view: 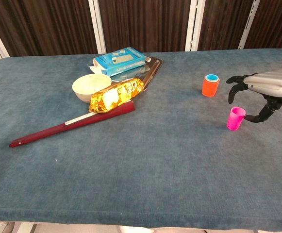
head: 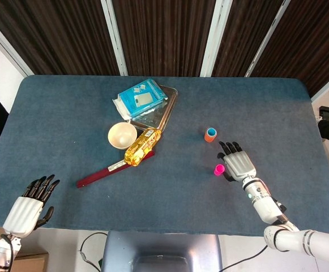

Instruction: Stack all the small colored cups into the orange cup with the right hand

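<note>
The orange cup (head: 210, 135) (view: 210, 86) stands upright right of the table's middle, with a blue cup nested in it, its rim showing at the top. A pink cup (head: 219, 169) (view: 236, 118) stands upright nearer the front. My right hand (head: 238, 163) (view: 260, 91) hovers just to the right of the pink cup, fingers spread and curved, holding nothing; its thumb is close beside the cup. My left hand (head: 28, 203) rests open at the front left corner, far from the cups.
A cream bowl (head: 122, 135), a yellow snack bag (head: 142, 146), a dark red flat stick (head: 111, 169), a metal tray (head: 159, 111) and a blue packet (head: 142, 97) lie left of centre. The table's right edge is near my right arm.
</note>
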### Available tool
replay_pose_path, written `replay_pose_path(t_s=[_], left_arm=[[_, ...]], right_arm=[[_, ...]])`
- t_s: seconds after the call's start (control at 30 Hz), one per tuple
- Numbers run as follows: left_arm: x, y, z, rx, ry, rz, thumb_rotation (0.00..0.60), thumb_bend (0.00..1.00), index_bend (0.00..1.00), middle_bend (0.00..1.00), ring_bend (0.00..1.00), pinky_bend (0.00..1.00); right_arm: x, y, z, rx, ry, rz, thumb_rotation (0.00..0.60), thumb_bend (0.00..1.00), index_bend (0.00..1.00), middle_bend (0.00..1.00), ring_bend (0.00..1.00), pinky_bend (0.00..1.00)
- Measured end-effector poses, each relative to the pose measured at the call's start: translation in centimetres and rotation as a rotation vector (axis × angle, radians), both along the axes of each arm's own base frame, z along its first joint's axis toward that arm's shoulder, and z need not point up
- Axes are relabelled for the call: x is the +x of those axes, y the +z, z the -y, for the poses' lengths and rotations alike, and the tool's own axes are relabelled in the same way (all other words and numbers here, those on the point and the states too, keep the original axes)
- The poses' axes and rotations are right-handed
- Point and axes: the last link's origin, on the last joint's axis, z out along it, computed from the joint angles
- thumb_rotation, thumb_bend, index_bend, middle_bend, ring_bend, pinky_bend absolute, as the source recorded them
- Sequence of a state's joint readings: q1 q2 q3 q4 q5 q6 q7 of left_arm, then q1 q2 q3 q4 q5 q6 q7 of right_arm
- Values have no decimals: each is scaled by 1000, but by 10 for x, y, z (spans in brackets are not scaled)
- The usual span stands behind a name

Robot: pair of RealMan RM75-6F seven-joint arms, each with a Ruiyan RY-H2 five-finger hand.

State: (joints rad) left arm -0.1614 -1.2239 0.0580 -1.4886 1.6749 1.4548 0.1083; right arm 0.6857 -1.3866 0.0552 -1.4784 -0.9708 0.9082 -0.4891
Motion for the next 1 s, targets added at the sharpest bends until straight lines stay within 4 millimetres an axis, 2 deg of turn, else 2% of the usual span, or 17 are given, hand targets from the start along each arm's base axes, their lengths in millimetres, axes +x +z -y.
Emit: replay_pose_path(t_s=[0.43, 1.0], left_arm=[[0, 0, 0, -1, 0, 0, 600, 453, 0, 0, 23, 135], [0, 0, 0, -1, -1, 2, 600, 452, 0, 0, 23, 135]], right_arm=[[5, -8, -4, 38, -4, 22, 600, 478, 441, 0, 0, 0], [6, -11, -2, 28, -3, 24, 600, 478, 525, 0, 0, 0]])
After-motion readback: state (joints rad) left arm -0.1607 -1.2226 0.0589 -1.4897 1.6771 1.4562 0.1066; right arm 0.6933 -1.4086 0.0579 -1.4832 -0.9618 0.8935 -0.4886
